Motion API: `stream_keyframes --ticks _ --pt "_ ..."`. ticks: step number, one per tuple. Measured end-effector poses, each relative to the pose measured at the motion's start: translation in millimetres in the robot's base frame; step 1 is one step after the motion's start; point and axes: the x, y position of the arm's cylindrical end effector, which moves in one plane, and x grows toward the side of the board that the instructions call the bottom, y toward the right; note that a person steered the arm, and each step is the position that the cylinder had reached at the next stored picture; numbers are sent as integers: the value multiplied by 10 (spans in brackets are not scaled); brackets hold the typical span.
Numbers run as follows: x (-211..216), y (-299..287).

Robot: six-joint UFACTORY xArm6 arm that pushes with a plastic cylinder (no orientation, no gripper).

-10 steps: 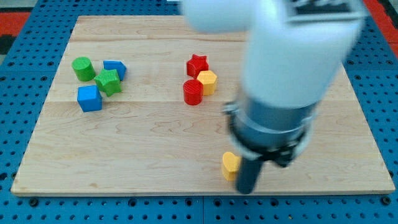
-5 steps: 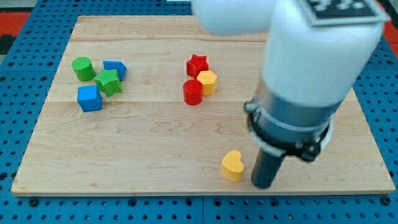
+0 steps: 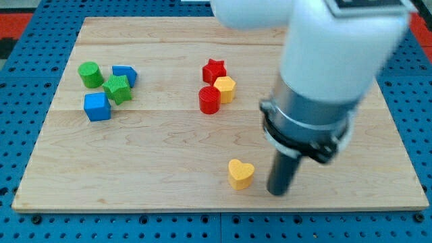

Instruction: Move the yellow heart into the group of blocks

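The yellow heart [image 3: 240,173] lies near the view's bottom edge of the wooden board [image 3: 169,155], right of the middle. My tip [image 3: 279,192] stands just to the heart's right, a small gap apart. Up the view, a red star [image 3: 214,69], a yellow hexagon [image 3: 225,88] and a red cylinder [image 3: 209,100] sit bunched together. At the view's upper left, a green cylinder [image 3: 89,74], a blue block [image 3: 125,73], a green block [image 3: 117,88] and a blue cube [image 3: 97,106] form another bunch.
The arm's large white and grey body [image 3: 324,74] hides much of the board's right half. A blue pegboard surface [image 3: 20,101] surrounds the board.
The yellow heart has slid left and slightly up the view and turned, now fully showing. My tip swung right of it, then came back a little left.
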Motion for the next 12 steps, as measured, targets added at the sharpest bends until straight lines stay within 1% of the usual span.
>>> stream_keyframes --ticks 1,2,3,4,5,6,7,8,9,10,11,12 --pt "-192 -628" --pt "-59 -639" --pt "-47 -1631" --pt "-586 -1466" --pt "-871 -1016" --pt "-635 -1935" --pt "-309 -1641" --pt "-58 -1050" --pt "-643 -1004" --pt "-853 -1001" --pt "-675 -1557" --pt "-1175 -1285"
